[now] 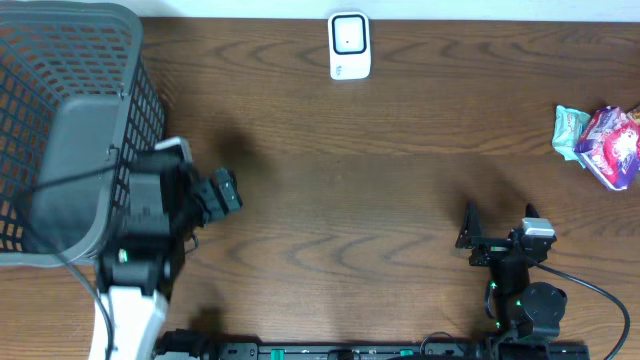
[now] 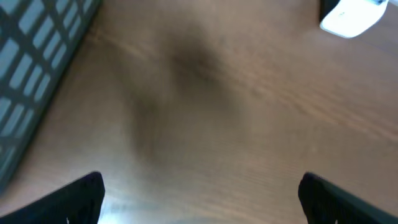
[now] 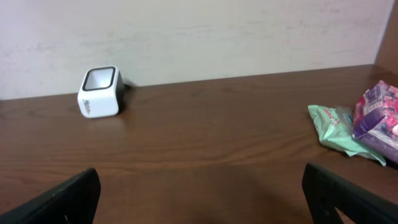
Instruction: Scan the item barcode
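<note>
A white barcode scanner (image 1: 349, 45) with a dark window stands at the far edge of the wooden table, also in the right wrist view (image 3: 99, 92) and, blurred, in the left wrist view (image 2: 351, 15). A purple snack packet (image 1: 612, 145) lies at the far right on a pale green packet (image 1: 570, 130); the right wrist view shows the purple packet (image 3: 379, 112) and the green packet (image 3: 336, 127). My left gripper (image 1: 222, 192) hangs open and empty beside the basket, over bare wood (image 2: 200, 186). My right gripper (image 1: 498, 218) is open and empty near the front edge (image 3: 200, 183), well short of the packets.
A large grey mesh basket (image 1: 70, 130) fills the left end of the table, its wall close to my left arm (image 2: 31, 74). A black cable runs from the right arm's base. A pale wall stands behind the scanner.
</note>
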Robot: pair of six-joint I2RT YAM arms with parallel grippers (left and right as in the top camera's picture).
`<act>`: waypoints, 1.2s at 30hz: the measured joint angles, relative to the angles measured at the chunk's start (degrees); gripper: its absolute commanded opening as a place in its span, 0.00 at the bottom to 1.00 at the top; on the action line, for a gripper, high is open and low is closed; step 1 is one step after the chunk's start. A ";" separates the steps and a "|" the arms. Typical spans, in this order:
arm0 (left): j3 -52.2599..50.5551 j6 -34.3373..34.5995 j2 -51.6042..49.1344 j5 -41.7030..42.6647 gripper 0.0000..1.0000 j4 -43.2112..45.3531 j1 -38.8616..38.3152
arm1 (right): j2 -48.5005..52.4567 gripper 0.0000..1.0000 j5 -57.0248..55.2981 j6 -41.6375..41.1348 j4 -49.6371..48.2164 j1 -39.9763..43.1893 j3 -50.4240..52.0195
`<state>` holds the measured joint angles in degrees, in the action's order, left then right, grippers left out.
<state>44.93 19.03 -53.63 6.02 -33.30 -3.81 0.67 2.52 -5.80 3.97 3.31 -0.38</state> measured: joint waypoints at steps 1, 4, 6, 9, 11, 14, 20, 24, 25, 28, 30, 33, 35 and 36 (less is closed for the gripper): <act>-2.97 -0.04 2.67 0.00 0.99 2.95 0.00 | 0.00 0.99 0.00 0.00 0.00 0.00 0.00; -10.69 -0.11 10.45 0.02 0.99 9.94 0.00 | 0.00 0.99 -0.02 0.00 0.00 0.00 0.00; -15.63 -0.31 16.13 0.02 0.99 13.16 0.00 | 0.00 0.99 0.00 0.00 0.02 0.00 0.00; -24.28 -0.87 26.10 0.02 0.99 19.32 0.00 | 0.00 0.99 0.00 0.00 0.07 0.00 0.00; -29.05 -0.90 31.89 0.07 0.99 22.18 0.00 | -0.02 0.99 0.00 0.00 0.09 0.00 0.00; -34.38 -0.87 38.56 0.48 0.99 26.80 0.00 | -0.04 0.99 0.00 0.00 0.04 0.00 0.00; -41.27 -0.87 44.96 0.90 0.99 38.53 0.35 | -0.04 0.99 0.00 0.00 0.04 0.00 0.00; -43.85 -1.88 47.65 0.90 0.99 42.69 0.72 | -0.04 0.99 -0.02 0.00 0.04 0.00 0.00; -44.19 -2.47 48.35 0.92 0.99 42.69 0.72 | -0.04 0.99 0.00 0.00 0.04 0.00 0.00; -44.52 -4.44 49.99 0.90 0.99 42.64 0.72 | -0.04 0.99 0.00 0.00 0.07 0.00 0.00; -44.52 -6.08 51.01 0.90 0.99 42.64 0.72 | -0.04 0.99 0.00 0.00 0.04 0.00 0.00; -44.52 -8.44 52.54 0.90 0.99 41.64 0.72 | -0.04 0.99 0.00 0.00 0.04 0.00 0.00; -44.52 -9.86 52.94 0.90 0.99 40.61 0.72 | -0.04 0.99 0.00 0.00 0.04 0.00 0.00; -44.52 -10.54 53.00 0.90 0.99 39.67 0.72 | -0.04 0.99 0.00 0.00 0.04 0.00 0.00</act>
<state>0.40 8.49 -0.62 6.92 6.37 -3.09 0.62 2.52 -5.80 4.01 3.31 -0.38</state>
